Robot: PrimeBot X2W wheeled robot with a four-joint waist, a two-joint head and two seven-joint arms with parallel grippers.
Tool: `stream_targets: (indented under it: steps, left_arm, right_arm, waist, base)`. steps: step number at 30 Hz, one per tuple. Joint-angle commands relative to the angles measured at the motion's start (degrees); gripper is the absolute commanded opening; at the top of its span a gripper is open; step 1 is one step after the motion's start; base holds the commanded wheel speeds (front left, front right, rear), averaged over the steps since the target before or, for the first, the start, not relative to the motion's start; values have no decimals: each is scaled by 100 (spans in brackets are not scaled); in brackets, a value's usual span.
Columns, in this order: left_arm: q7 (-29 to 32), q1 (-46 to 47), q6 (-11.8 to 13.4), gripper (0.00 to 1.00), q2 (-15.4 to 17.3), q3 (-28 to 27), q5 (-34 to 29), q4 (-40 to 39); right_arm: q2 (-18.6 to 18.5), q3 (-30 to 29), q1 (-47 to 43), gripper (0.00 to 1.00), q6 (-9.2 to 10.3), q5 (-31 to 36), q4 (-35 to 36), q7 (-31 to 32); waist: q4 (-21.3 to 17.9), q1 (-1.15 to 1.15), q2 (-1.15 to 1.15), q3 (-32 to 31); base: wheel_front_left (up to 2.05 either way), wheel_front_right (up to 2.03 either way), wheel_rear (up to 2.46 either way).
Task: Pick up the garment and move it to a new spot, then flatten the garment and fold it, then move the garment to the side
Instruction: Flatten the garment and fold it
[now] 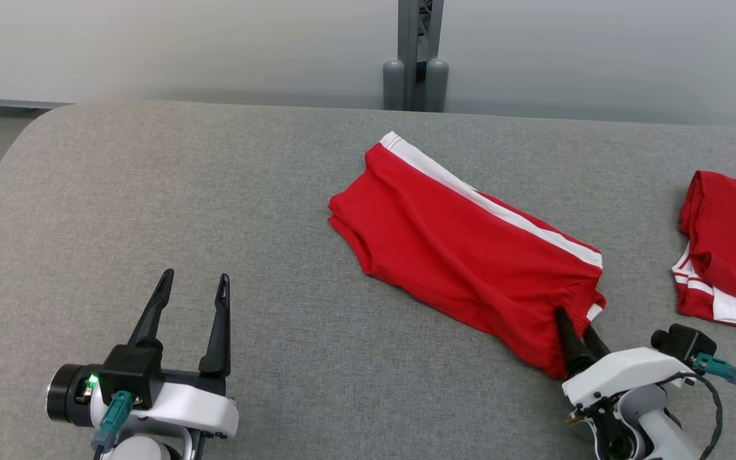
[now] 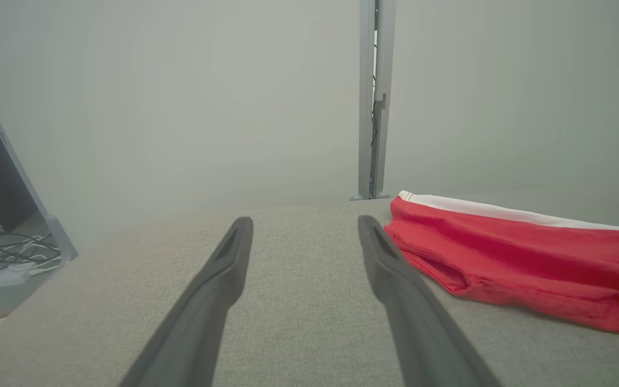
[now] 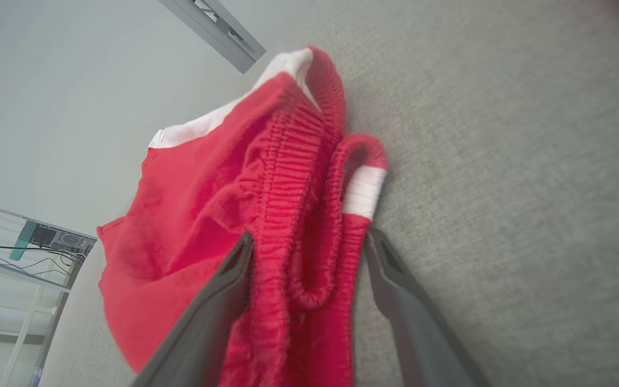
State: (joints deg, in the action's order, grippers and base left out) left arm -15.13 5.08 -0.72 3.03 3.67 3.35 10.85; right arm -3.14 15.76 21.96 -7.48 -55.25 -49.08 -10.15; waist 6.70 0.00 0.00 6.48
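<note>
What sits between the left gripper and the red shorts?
Nothing but bare grey tabletop lies between the left gripper and the red shorts, per the head view.

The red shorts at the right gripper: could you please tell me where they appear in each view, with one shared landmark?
Head view: the red shorts lie diagonally right of centre, near end at the right gripper.
Left wrist view: the shorts are at the right edge, beside the left gripper.
Right wrist view: the shorts are centre-left, with the waistband between the open fingers.
Shared landmark: the grey post at the table's far edge.
</note>
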Motion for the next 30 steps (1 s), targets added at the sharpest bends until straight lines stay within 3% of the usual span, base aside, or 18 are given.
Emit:
stream_targets:
  steps: [1,9,15,16,17,18,19,20,30]
  left_arm:
    - [3,88,-15,100,19,-11,-38,-13]
    - [3,144,-34,100,2,3,-43,15]
    - [3,153,-51,100,0,19,-48,54]
    - [3,154,-53,100,-1,19,-49,61]
    - [3,154,-53,100,-1,19,-49,61]
    - [3,158,-55,100,-1,18,-51,66]
    - [3,161,-56,100,-1,12,-53,67]
    - [3,164,-57,100,-2,9,-54,71]
    - [3,58,-8,100,-3,3,3,104]
  right_arm:
    - [41,67,-18,100,-3,-176,-202,-13]
    - [143,745,262,100,-22,-1321,-485,100]
    - [139,1129,548,100,-22,-1579,-662,-75]
    - [136,1177,563,73,-22,-1631,-681,-94]
    - [136,1177,563,73,-22,-1631,-681,-94]
    - [136,1230,584,47,-22,-1679,-702,-123]
    - [136,1282,606,15,-22,-1710,-709,-151]
    - [134,1321,618,0,-22,-1742,-718,-175]
    - [52,1684,603,0,-21,-1767,-413,-254]
  waist:
    - [21,0,0,22]
    - [88,0,0,99]
    - [119,0,0,88]
    - [127,0,0,81]
    - [127,0,0,81]
    - [137,0,0,71]
    - [144,0,0,66]
    - [151,0,0,61]
    - [108,0,0,-59]
  base:
    - [0,0,0]
    - [0,0,0]
    - [0,0,0]
    - [0,0,0]
    - [0,0,0]
    - [0,0,0]
    - [0,0,0]
    - [0,0,0]
    - [0,0,0]
